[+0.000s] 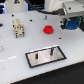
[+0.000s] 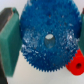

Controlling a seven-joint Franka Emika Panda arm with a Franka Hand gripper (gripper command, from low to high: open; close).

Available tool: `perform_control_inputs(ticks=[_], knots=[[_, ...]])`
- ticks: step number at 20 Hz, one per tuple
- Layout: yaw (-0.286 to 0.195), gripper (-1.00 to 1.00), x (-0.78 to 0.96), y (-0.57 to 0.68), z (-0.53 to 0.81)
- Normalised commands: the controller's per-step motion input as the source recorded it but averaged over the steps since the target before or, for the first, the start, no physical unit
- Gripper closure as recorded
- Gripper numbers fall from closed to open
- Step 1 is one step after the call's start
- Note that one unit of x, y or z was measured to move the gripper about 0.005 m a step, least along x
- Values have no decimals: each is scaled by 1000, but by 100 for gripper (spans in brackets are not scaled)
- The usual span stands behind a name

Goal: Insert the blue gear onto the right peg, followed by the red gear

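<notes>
The blue gear [image 2: 47,37] fills most of the wrist view, its toothed rim pressed between my two teal finger pads [image 2: 10,42], so my gripper [image 2: 46,40] is shut on it. In the exterior view my gripper [image 1: 71,24] hangs at the right with the blue gear [image 1: 73,22] in it, apparently above the table. The red gear [image 1: 48,29] lies flat on the white table to the exterior view's left of the gripper, and part of the red gear [image 2: 77,62] shows past the blue one. The right peg [image 1: 50,49] stands on the dark plate [image 1: 55,56], nearer the back.
A shorter pin [image 1: 36,56] stands on the same plate. A beige blocky object [image 1: 18,26] sits at the exterior view's left. The arm's body and dark cables fill the back right.
</notes>
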Motion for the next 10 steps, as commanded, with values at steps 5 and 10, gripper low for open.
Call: perform_control_inputs(ticks=[5,10], knots=[[0,100,592,-368,493],[0,100,613,-390,423]])
